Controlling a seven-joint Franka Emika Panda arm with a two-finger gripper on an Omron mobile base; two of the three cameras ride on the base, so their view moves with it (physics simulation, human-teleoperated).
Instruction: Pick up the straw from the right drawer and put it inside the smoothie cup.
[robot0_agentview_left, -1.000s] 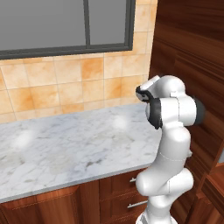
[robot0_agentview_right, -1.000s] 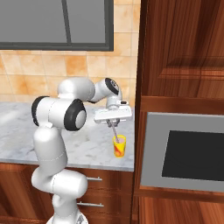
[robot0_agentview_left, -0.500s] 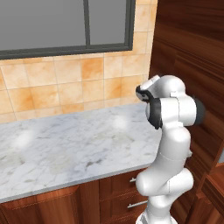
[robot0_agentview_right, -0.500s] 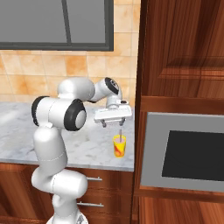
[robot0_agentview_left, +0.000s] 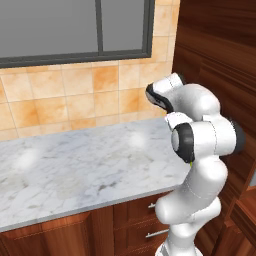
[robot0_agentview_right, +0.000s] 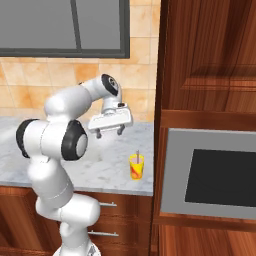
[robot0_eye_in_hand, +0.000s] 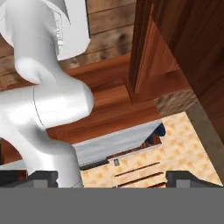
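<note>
The smoothie cup (robot0_agentview_right: 136, 167), a yellow tumbler with a red-orange mark, stands upright near the front edge of the marble counter (robot0_agentview_right: 115, 172). The straw (robot0_agentview_right: 137, 152) pokes up out of its rim as a thin pale stick. My gripper (robot0_agentview_right: 110, 132) hangs open and empty above the counter, up and to the left of the cup and apart from it. In the hand view the fingertips (robot0_eye_in_hand: 42, 176) stand wide apart with nothing between them. Reddish-brown wood (robot0_agentview_left: 244, 212) juts out at the lower right behind the arm; I cannot tell whether it is the right drawer.
A tall wooden cabinet with a built-in oven (robot0_agentview_right: 215, 177) rises right of the cup. Narrow drawers with silver bar handles (robot0_agentview_right: 102, 204) sit under the counter. A tiled wall and window (robot0_agentview_left: 75, 30) lie behind. Bare marble (robot0_agentview_left: 75, 160) spreads to the left.
The gripper has risen and swung left, away from directly over the cup. The straw stays standing in the cup. The base has not moved.
</note>
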